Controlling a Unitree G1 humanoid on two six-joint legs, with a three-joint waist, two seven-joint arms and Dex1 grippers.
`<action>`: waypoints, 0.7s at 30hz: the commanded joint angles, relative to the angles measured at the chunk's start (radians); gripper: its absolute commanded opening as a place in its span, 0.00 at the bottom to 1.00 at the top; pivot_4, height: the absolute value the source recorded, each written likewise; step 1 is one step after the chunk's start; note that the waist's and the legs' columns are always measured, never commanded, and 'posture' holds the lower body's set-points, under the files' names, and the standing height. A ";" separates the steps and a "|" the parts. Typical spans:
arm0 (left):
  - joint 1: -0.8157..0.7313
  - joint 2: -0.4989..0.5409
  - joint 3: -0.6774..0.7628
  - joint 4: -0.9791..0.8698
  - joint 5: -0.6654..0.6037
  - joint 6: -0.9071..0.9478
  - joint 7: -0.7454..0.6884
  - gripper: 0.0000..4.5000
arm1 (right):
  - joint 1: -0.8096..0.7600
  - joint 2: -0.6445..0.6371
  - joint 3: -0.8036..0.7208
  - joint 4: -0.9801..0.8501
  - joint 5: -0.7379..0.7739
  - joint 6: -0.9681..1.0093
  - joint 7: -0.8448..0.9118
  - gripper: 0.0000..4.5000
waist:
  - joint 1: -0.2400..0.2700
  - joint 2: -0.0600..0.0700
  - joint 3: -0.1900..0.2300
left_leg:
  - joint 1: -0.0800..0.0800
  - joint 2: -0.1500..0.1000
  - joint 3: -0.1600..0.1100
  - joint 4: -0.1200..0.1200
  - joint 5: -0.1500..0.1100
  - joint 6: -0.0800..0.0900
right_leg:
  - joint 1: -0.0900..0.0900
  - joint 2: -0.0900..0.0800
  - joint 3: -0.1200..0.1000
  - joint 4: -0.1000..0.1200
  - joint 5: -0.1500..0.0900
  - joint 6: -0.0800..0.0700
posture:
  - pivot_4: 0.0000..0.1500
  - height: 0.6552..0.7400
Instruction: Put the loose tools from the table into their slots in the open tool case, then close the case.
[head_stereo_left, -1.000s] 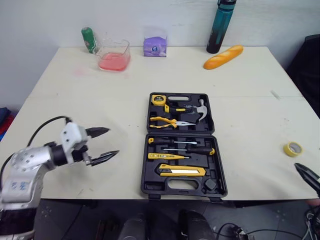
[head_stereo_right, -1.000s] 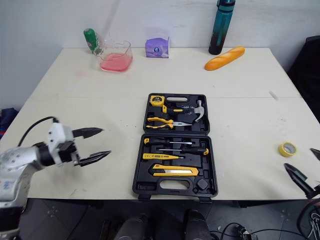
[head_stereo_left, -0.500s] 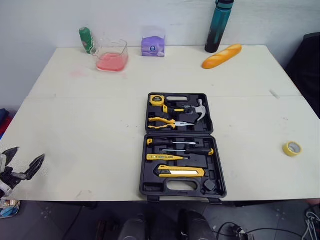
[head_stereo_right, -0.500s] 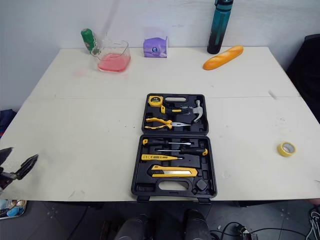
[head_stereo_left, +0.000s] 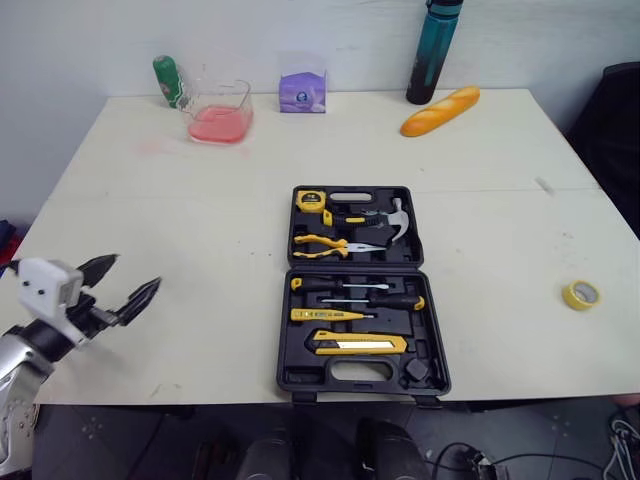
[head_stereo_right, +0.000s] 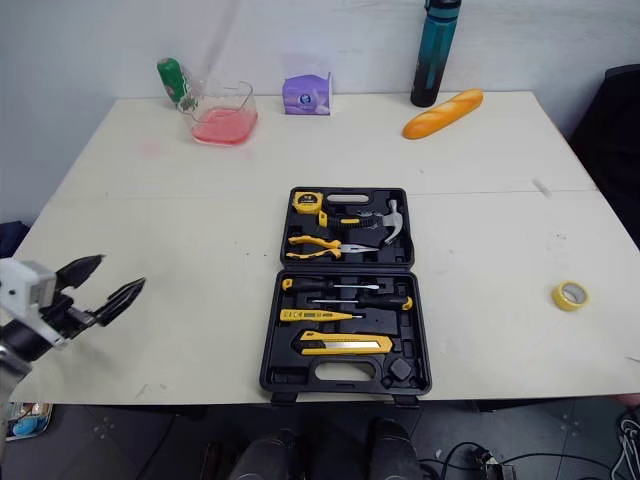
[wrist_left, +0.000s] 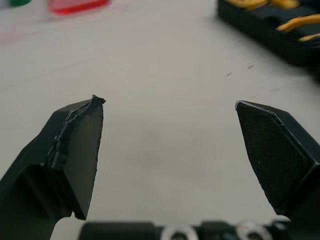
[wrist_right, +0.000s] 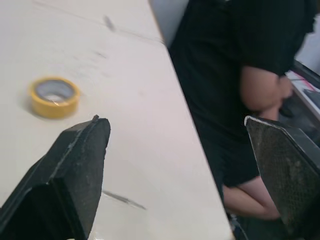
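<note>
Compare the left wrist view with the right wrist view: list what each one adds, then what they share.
Left wrist view: the left gripper, open over the table, with a corner of the black tool case, the pink-filled container and a green bottle beyond it. Right wrist view: the right gripper, open near the table's edge, the yellow tape roll lying flat on the table, and a person in black beside the table. Shared: the pale table top, and open fingers with nothing between them.
</note>
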 joint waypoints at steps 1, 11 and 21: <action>-0.080 0.040 -0.096 -0.098 -0.049 0.045 -0.049 0.98 | 0.051 -0.088 -0.008 -0.176 0.051 0.207 0.027 1.00 | 0.004 0.002 0.000 | 0.000 0.000 0.000 0.000 0.000 0.000 | 0.000 0.000 0.000 0.000 0.000 0.000 | 1.00 0.94; -0.288 0.095 -0.325 -0.220 -0.171 0.196 -0.193 0.98 | -0.032 -0.530 0.112 -0.136 -0.052 0.506 0.326 1.00 | -0.002 -0.002 0.003 | -0.001 -0.001 0.002 0.000 0.004 0.008 | 0.000 0.002 0.000 -0.001 0.001 0.001 | 1.00 0.94; -0.434 0.064 -0.473 -0.279 -0.254 0.293 -0.247 0.98 | -0.348 -0.788 0.575 -0.024 -0.121 0.714 0.562 1.00 | 0.007 0.000 0.005 | -0.009 -0.001 -0.001 0.003 0.007 0.007 | -0.003 0.004 -0.004 -0.001 0.001 0.002 | 1.00 0.94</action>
